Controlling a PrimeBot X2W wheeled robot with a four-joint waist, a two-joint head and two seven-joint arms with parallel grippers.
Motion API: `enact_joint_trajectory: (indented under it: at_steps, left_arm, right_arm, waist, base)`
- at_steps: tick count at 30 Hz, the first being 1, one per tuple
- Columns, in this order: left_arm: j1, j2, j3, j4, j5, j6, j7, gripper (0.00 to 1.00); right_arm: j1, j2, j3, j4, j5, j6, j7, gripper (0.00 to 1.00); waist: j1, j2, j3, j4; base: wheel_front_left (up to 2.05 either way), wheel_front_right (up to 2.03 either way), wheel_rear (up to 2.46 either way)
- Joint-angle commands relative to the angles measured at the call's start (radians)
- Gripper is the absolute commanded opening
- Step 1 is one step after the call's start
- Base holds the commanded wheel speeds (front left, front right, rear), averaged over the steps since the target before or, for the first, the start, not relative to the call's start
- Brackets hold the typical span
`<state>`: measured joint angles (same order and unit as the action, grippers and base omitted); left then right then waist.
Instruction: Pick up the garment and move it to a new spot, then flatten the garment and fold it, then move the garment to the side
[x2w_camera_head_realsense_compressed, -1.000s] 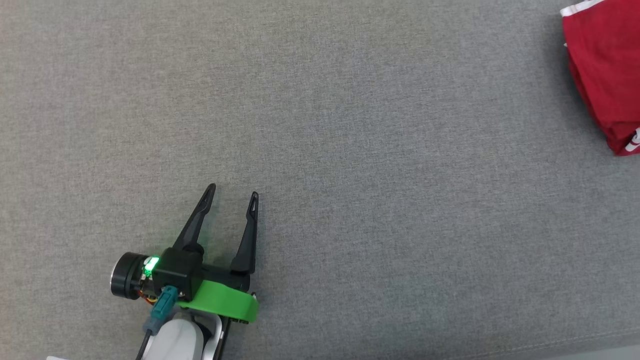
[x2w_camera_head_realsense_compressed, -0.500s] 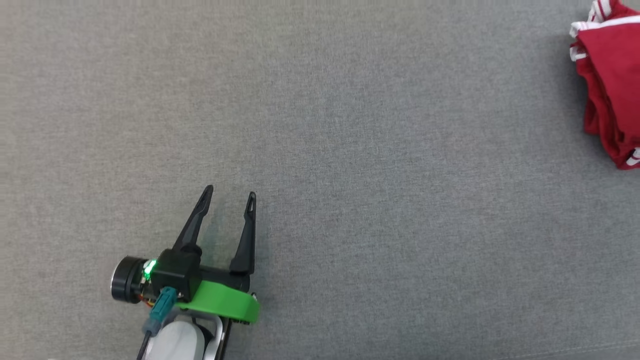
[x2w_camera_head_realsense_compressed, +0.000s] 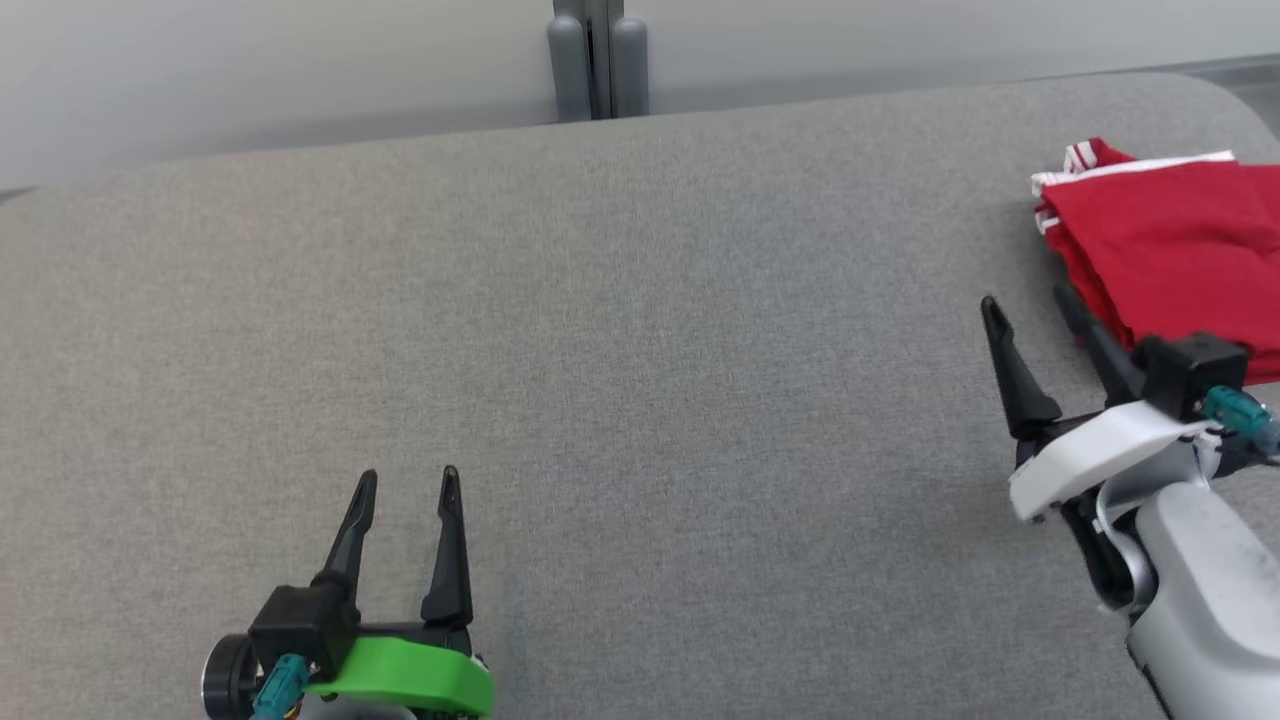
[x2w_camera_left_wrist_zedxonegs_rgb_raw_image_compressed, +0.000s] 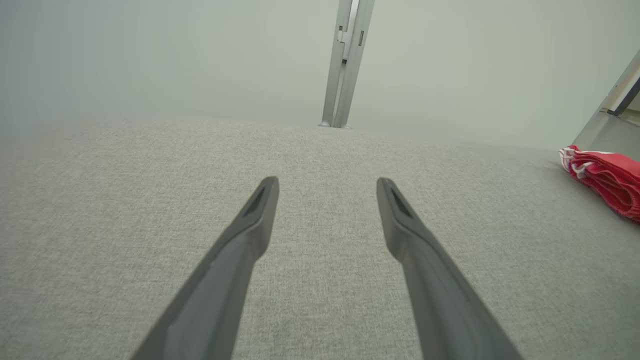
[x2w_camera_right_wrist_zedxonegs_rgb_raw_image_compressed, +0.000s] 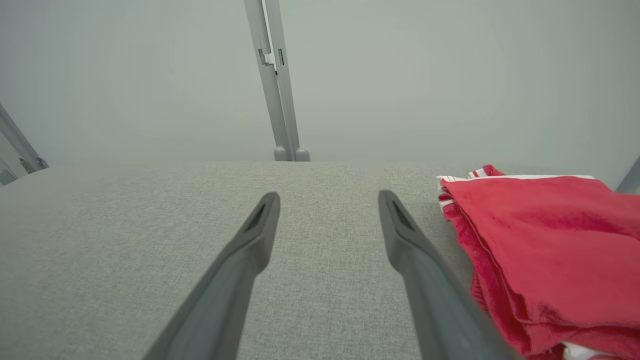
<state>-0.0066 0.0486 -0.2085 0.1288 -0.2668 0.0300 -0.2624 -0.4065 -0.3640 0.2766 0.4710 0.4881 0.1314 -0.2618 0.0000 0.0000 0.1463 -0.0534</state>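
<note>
The garment (x2w_camera_head_realsense_compressed: 1160, 245) is red with white trim and lies folded in a stack at the far right of the grey padded table (x2w_camera_head_realsense_compressed: 640, 330). It also appears as the garment (x2w_camera_right_wrist_zedxonegs_rgb_raw_image_compressed: 545, 250) at the right of the right wrist view and as the garment (x2w_camera_left_wrist_zedxonegs_rgb_raw_image_compressed: 607, 180) at the far right edge of the left wrist view. My right gripper (x2w_camera_head_realsense_compressed: 1025, 305) stands open just left of the stack, nothing between its fingers. Over bare cloth at the lower left, my left gripper (x2w_camera_head_realsense_compressed: 407, 480) is open and empty too.
A grey metal post (x2w_camera_head_realsense_compressed: 597, 60) stands behind the table's far edge against a pale wall. The table's far right corner (x2w_camera_head_realsense_compressed: 1215, 95) is rounded, close behind the garment. A wide stretch of bare grey surface lies between the two grippers.
The head camera has tilted up, bringing the table's far edge and wall into view. My right gripper has come into view, open beside the folded garment. The left gripper stays open.
</note>
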Motion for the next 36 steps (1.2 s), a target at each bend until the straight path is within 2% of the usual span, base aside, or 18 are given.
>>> enact_joint_trajectory:
  at_steps: [1,5,10,18,32,33,36]
  left_arm:
    - [0.023,0.004,0.008,-0.007,-0.009,0.012,-0.003,1.0]
    - [0.05,0.004,0.021,-0.026,-0.019,0.026,-0.003,1.0]
    - [0.07,0.004,0.028,-0.042,0.008,0.016,-0.003,1.0]
    - [0.1,0.003,0.035,-0.05,0.025,0.016,-0.003,1.0]
    - [0.109,0.003,0.041,-0.023,0.043,-0.001,-0.003,1.0]
    - [0.108,0.003,0.04,-0.02,0.044,0.0,-0.003,0.0]
    - [0.108,0.0,0.039,-0.004,0.028,0.004,0.004,0.0]
  right_arm:
    - [0.046,0.027,-0.02,-0.033,-0.042,-0.002,-0.004,1.0]
    - [0.167,0.131,-0.096,-0.132,-0.148,-0.002,-0.004,1.0]
    - [0.306,0.237,-0.148,-0.219,-0.234,-0.002,-0.003,1.0]
    - [0.45,0.288,-0.184,-0.299,-0.279,-0.002,-0.003,1.0]
    - [0.464,0.308,-0.198,-0.307,-0.289,-0.002,-0.003,1.0]
    - [0.467,0.309,-0.197,-0.306,-0.29,-0.002,-0.003,0.0]
    - [0.469,0.311,-0.197,-0.289,-0.282,0.0,0.001,0.0]
  waist:
    - [0.0,0.0,-0.113,0.001]
    - [0.0,0.0,-0.147,0.011]
    - [0.0,0.0,-0.176,0.037]
    - [0.0,0.0,-0.202,0.072]
    - [0.0,0.0,-0.202,0.07]
    - [0.0,0.0,-0.202,0.07]
    - [0.0,0.0,-0.202,0.07]
  base:
    - [0.0,0.0,0.0]
    - [0.0,0.0,0.0]
    - [0.0,0.0,0.0]
    - [0.0,0.0,0.0]
    - [0.0,0.0,0.0]
    - [0.0,0.0,0.0]
    - [0.0,0.0,0.0]
